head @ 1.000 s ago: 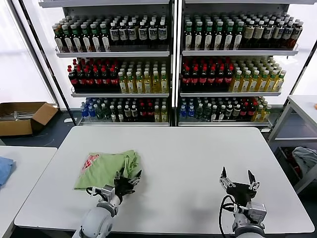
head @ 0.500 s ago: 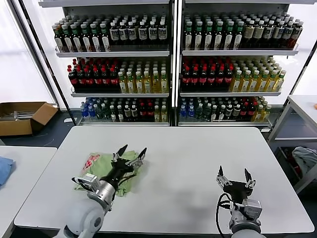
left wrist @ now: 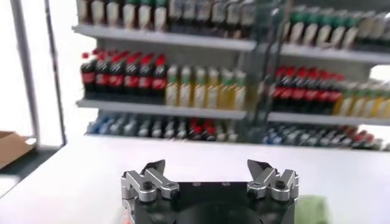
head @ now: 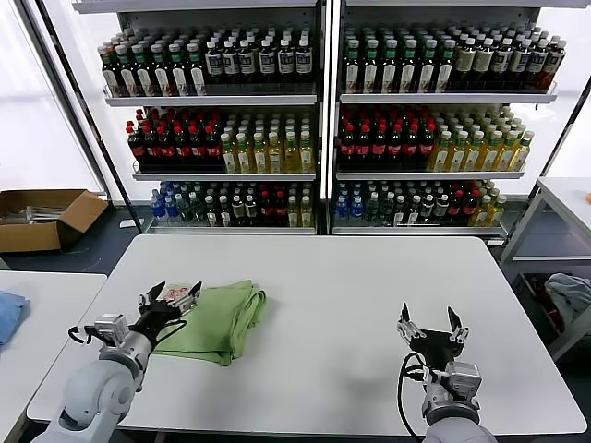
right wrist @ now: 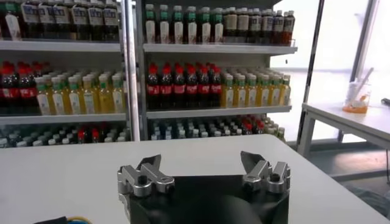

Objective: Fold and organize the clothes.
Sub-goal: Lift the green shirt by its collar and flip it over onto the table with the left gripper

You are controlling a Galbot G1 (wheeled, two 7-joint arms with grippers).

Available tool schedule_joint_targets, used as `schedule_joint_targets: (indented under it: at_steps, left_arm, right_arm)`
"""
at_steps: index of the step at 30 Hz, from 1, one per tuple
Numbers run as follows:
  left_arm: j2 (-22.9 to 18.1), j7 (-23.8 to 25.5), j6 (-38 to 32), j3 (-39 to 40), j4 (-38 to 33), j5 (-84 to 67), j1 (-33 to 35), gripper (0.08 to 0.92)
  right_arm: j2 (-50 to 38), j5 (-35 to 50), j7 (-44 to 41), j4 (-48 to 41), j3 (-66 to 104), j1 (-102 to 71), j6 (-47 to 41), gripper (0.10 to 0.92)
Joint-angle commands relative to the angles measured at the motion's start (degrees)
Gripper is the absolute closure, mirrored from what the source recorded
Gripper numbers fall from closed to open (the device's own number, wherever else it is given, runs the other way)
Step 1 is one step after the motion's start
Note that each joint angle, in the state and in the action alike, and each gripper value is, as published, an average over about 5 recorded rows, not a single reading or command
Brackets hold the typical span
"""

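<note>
**Shirt folded on the table, both grippers spread wide**

The green polo shirt (head: 217,317) lay folded on the left half of the white table (head: 351,295), a flat rectangle with a bunched edge along its right side. A patch of red-and-white print (head: 178,293) peeked out at its far left corner. And there was the left gripper (head: 170,295), hovering right at that corner, above the left edge of the shirt, fingers splayed apart with nothing between them. In the left wrist view the same gripper (left wrist: 210,178) showed its two fingers well separated, only a sliver of green fabric (left wrist: 315,209) visible beside it.

Over on the right, the right gripper (head: 429,321) sat near the front edge of the table, well apart from the shirt, pointing up and away, fingers released. The right wrist view confirmed it: the gripper (right wrist: 204,167) was wide open over bare tabletop.

Behind the table stood shelves of bottles (head: 314,120). A cardboard box (head: 42,220) sat on the floor at far left, and a blue cloth (head: 7,314) rested on the neighbouring table at the left edge.
</note>
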Motion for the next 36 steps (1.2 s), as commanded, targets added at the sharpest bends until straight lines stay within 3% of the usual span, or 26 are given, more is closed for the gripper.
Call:
schedule_joint_targets:
  at_steps: [1, 12, 31, 36]
  left_arm:
    - [1.95, 1.02, 0.99, -3.56, 7.05, 0.50, 0.93, 0.177]
    - [1.38, 5.00, -1.40, -1.37, 9.54, 3.97, 0.73, 0.177]
    - [0.75, 7.30, -2.66, 0.26, 15.89, 4.57, -1.37, 0.177]
    - [0.60, 7.66, -2.93, 0.33, 16.25, 4.00, -1.48, 0.242]
  right_arm:
    - [-0.36, 0.21, 0.01, -0.14, -0.03, 0.38, -0.17, 0.203]
    - [0.29, -0.25, -0.03, 0.10, -0.32, -0.58, -0.05, 0.203]
    - [1.28, -1.30, -0.30, 0.14, -0.95, -1.40, 0.22, 0.203]
    - [1.38, -1.41, -0.36, 0.34, -1.04, -1.45, 0.24, 0.203]
